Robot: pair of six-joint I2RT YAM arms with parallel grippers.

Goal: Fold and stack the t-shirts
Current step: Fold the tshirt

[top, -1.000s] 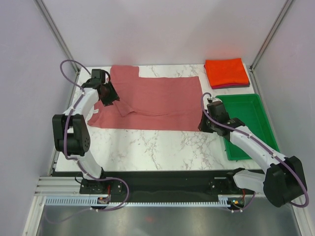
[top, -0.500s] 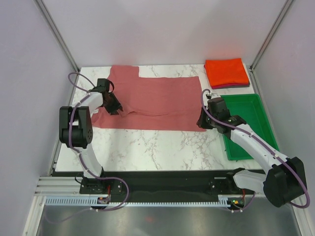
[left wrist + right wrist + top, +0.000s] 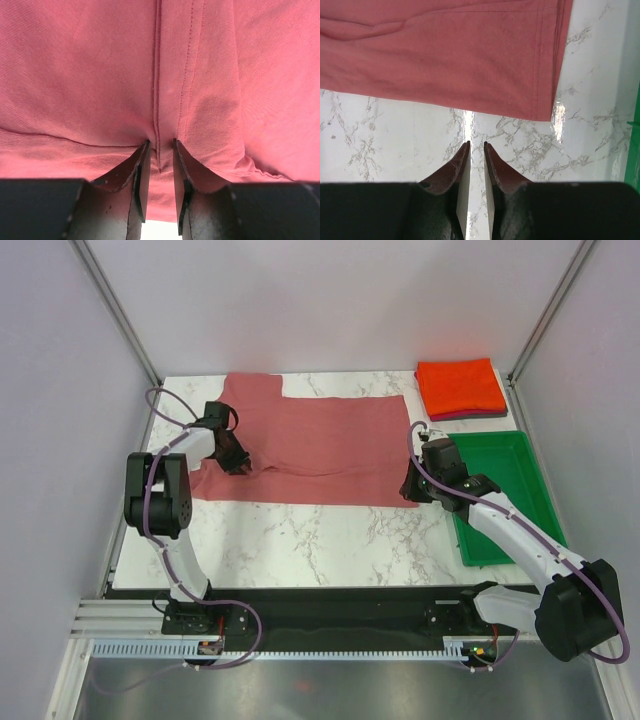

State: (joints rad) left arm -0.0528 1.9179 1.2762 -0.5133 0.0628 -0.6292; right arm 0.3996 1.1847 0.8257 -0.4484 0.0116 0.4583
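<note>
A dusty rose-red t-shirt [image 3: 330, 445] lies spread flat on the marble table [image 3: 300, 535]. My left gripper [image 3: 238, 462] presses into it near the left sleeve. In the left wrist view its jaws [image 3: 160, 145] stand a narrow gap apart, astride a small ridge of the shirt [image 3: 100, 75] beside a seam. My right gripper [image 3: 408, 490] hovers at the shirt's near right corner. It is slightly open over bare marble [image 3: 476, 145], with the shirt's hem [image 3: 445, 60] just ahead. At the back right, a folded orange-red t-shirt [image 3: 460, 385] rests on a dark maroon one [image 3: 470, 415].
A green plastic tray [image 3: 500, 480] sits at the right, next to my right arm; its edge shows in the right wrist view [image 3: 636, 150]. Grey walls and metal posts enclose the table.
My left gripper has come down and moved right onto the shirt by the sleeve, its jaws narrowing. The right gripper has barely shifted.
</note>
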